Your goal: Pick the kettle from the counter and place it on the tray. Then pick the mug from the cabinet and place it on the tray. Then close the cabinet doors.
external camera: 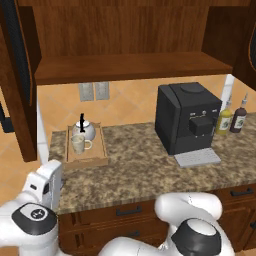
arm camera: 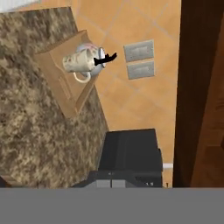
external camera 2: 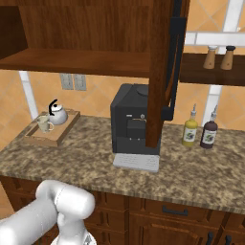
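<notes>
The tray is taken as the landmark, set at the left end of the counter. To the left of the tray, one of the cabinet doors is seen swung wide open. On the tray itself, the kettle is seen at the back and the mug just in front of it, so both placing steps are judged complete. Above the tray, the cabinet shelf is seen bare. Well to the right of the tray, a coffee machine stands, and beyond it the other door hangs open. Closing both doors is judged to remain. Whether the gripper's fingers are apart or together cannot be told.
</notes>
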Robot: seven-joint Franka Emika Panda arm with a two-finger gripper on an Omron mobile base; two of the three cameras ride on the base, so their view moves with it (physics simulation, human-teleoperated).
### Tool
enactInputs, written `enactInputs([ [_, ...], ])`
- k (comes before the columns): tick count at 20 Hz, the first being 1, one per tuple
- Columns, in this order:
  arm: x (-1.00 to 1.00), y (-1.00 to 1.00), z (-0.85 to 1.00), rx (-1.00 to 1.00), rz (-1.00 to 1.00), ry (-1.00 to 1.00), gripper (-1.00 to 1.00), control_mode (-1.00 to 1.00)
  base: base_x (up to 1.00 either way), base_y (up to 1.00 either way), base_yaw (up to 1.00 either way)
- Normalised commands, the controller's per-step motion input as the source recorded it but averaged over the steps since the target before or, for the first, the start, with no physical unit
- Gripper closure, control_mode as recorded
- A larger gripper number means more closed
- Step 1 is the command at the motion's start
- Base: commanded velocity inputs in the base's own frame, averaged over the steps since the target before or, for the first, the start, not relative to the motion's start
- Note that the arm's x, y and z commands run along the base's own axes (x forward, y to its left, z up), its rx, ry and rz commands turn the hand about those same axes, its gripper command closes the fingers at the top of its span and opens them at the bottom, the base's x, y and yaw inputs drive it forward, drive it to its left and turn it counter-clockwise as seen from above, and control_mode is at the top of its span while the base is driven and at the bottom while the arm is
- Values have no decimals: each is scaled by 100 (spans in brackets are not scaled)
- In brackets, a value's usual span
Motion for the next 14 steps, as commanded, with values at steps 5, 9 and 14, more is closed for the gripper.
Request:
enactInputs([
  [5,0,62,56,-19,0,-35,100,-100,0,0,0],
  [9,-3,0,4,-4,1,-1,100,-100,0,0,0],
  [14,0,2,8,-17,15,-15,100,-100,0,0,0],
])
